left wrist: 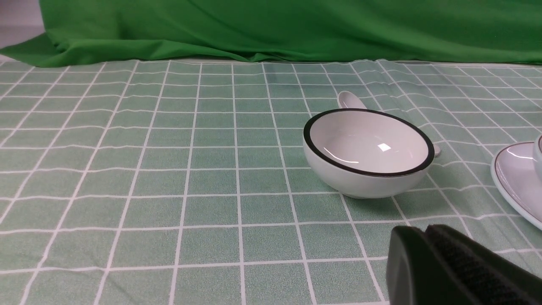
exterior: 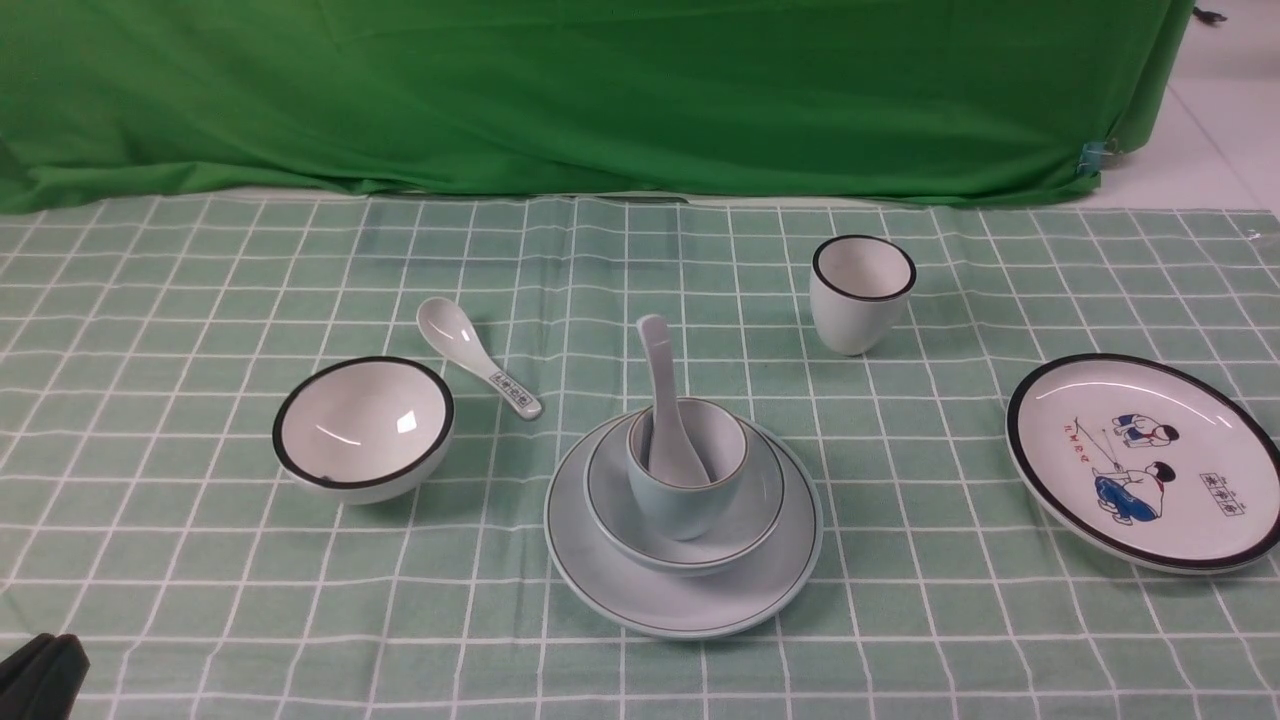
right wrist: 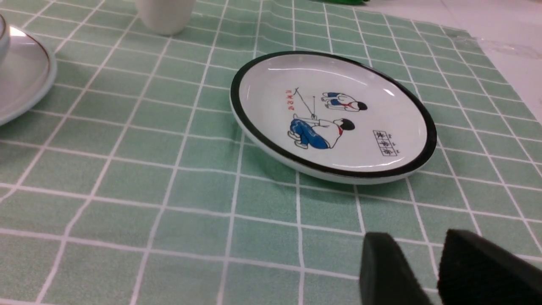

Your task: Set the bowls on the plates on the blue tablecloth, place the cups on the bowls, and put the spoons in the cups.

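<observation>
- The left gripper [left wrist: 421, 231] is held clenched at the near left corner of the scene, with nothing seen gripped in it.
- The right gripper [right wrist: 417, 237] is held released, its fingertips parted and nothing gripped between them; it is hidden from the front view.
- The blue tablecloth [exterior: 460, 640] is spread beneath the dishes, reaching out beyond both grippers.
- To the right of the left gripper and farther out, the pale-blue plate [exterior: 680, 620] is set on the cloth. On it the pale-blue bowl [exterior: 610, 530] is nested, the pale-blue cup [exterior: 690, 505] is stood upright in that bowl, and the plain spoon [exterior: 662, 400] is rested in the cup, handle up.
- Ahead of the right gripper, the black-rimmed plate [right wrist: 334, 114] is laid bare, its cartoon figures shown.
- Beyond the left gripper and to its right, the black-rimmed bowl [exterior: 365, 430] is placed directly on the cloth, empty.
- Just past that bowl, the marked spoon [exterior: 475, 350] is laid on the cloth, its handle end pointed back toward the stack.
- Farthest back of the dishes, the black-rimmed cup [exterior: 858, 305] is stood upright on the cloth, beyond the stack and to its right.
- Behind everything, the green backdrop [exterior: 600, 100] is hung.
</observation>
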